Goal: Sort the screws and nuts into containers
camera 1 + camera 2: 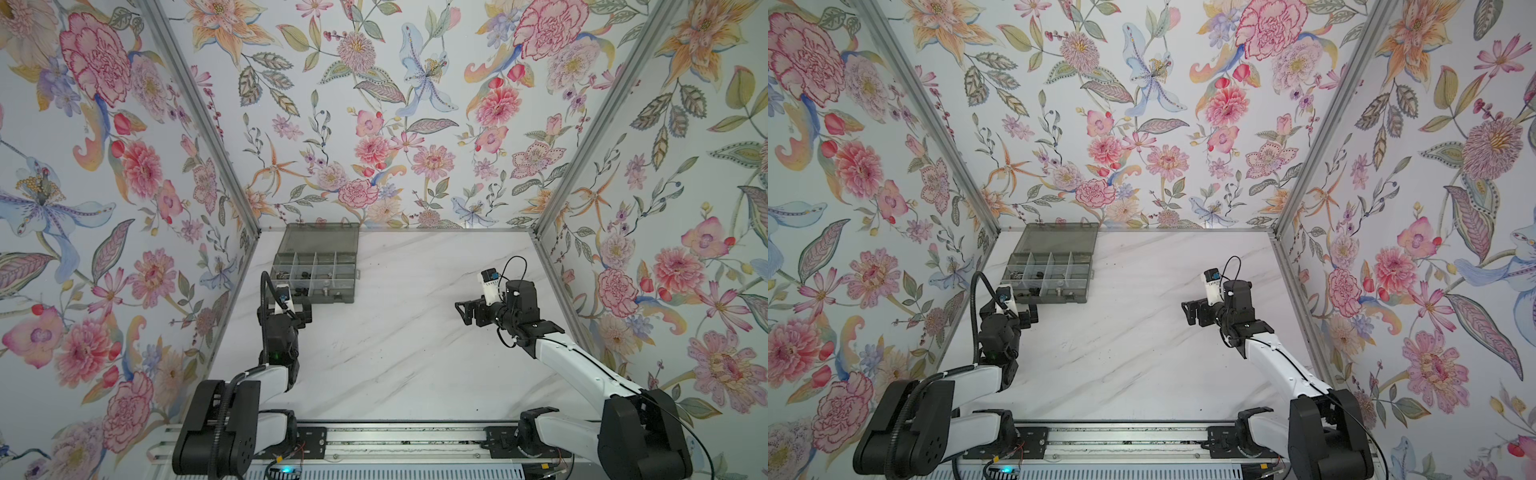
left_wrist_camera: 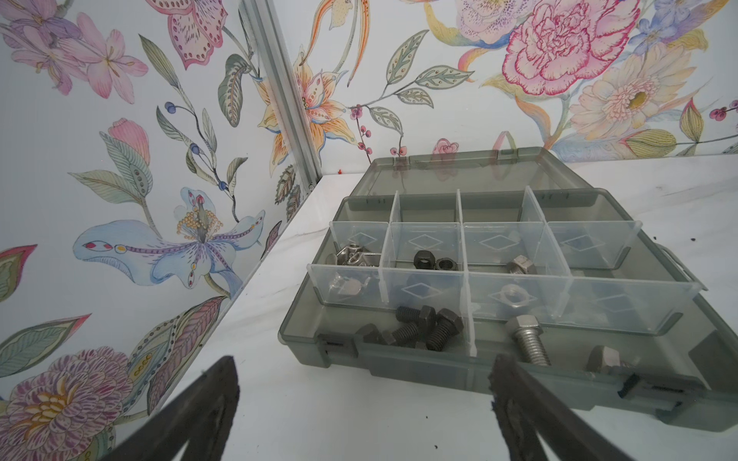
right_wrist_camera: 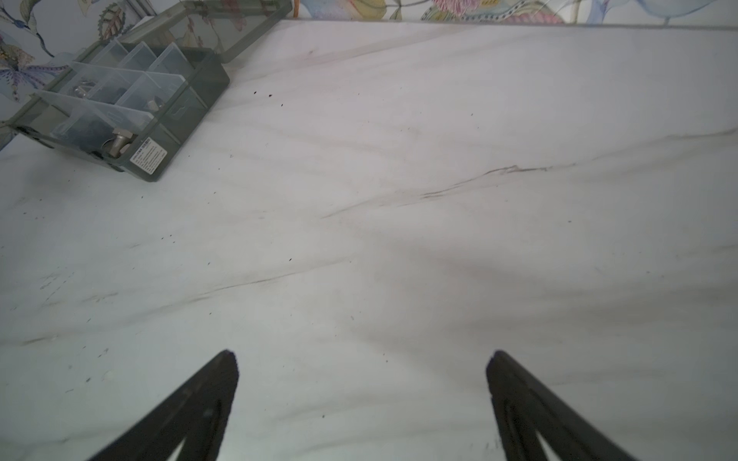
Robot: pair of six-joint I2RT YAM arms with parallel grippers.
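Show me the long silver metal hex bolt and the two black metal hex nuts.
long silver metal hex bolt (image 2: 528,346), left wrist view, on its threaded shank.
two black metal hex nuts (image 2: 424,260), left wrist view, on the bigger nut.

The counter (image 1: 395,353) is open across its middle and right half, so a pincer can sweep there freely. The organiser box (image 1: 334,299) stands at the far left, close to the left wall (image 1: 124,249), its lid (image 1: 320,239) lying open behind it up to the back wall (image 1: 395,124). Thin upright dividers (image 2: 463,247) split it into narrow cells (image 2: 579,247), open only at the top. The left pincer (image 2: 363,365), jaws wide, sits just before the box's near edge. The right pincer (image 3: 361,359), also spread, hangs over open counter, well apart from the box.
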